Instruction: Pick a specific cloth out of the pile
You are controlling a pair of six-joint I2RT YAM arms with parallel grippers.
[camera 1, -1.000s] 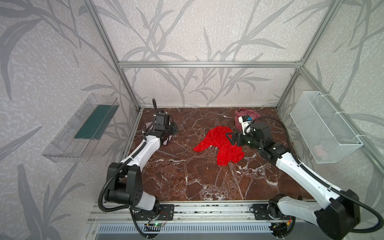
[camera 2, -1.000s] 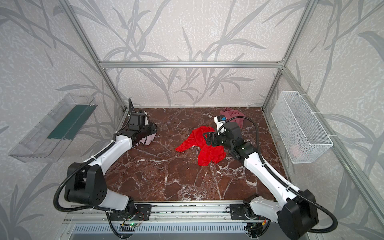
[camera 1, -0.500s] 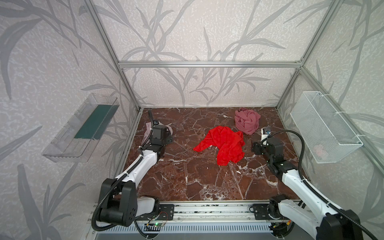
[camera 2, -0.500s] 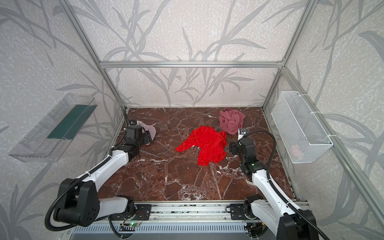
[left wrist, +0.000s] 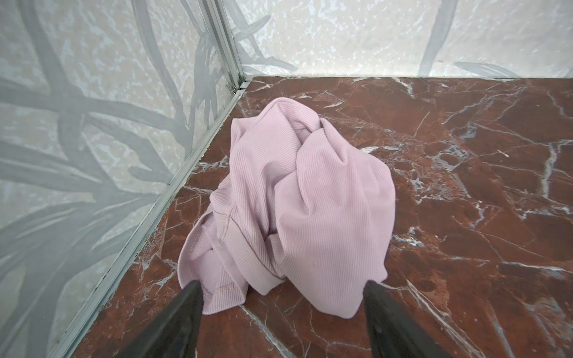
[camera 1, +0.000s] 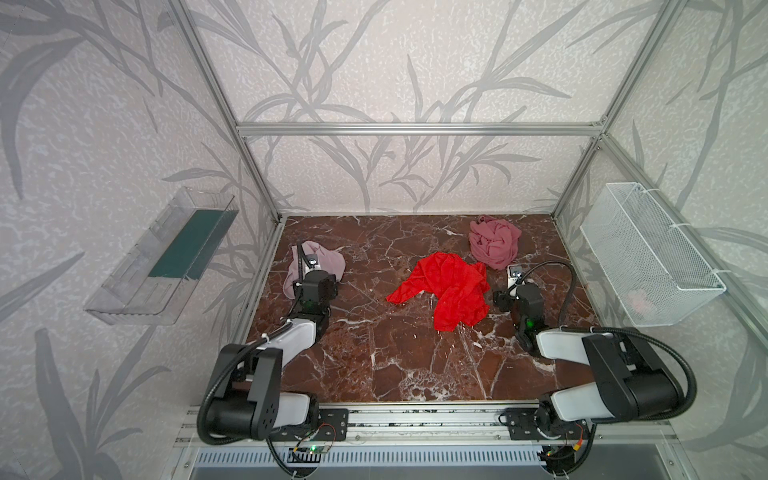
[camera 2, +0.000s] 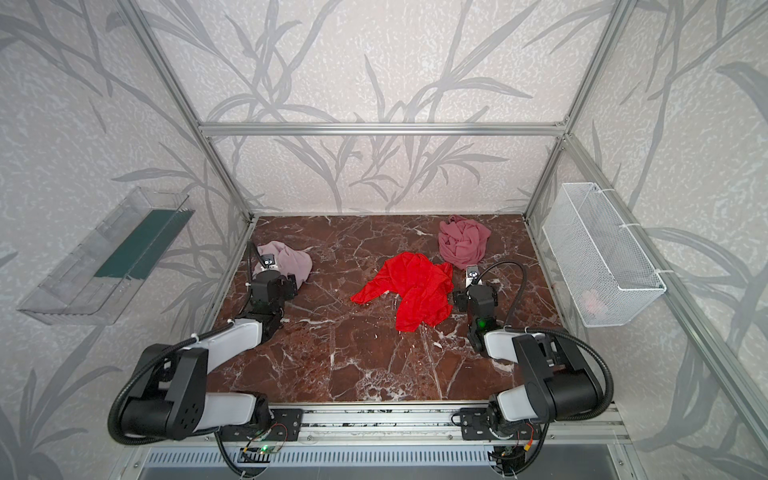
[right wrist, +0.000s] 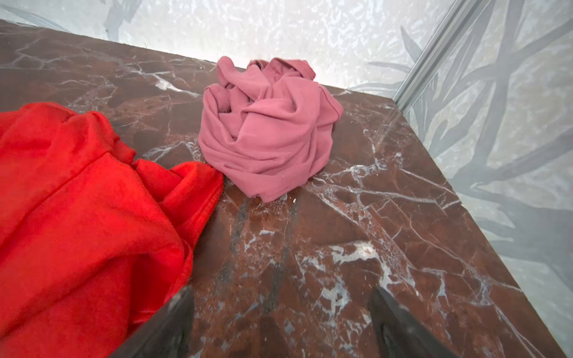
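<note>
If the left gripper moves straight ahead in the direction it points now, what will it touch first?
Most likely the pale lilac-pink cloth: in the left wrist view it lies directly ahead of the left gripper, whose jaws stand open. Depth is hard to judge.

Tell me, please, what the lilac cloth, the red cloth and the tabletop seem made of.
Lilac cloth: probably matte rib-knit fabric, by its fine parallel ribs and stitched hem. Red cloth: fuzzy, fleece-like nap. Tabletop: glossy veined red-brown marble, possibly only a print.

Pale walls (camera 1: 415,62) with grey leaf print, aluminium rails (camera 1: 415,129), a red-brown marble bench (camera 1: 374,357) (white veins throughout).
</note>
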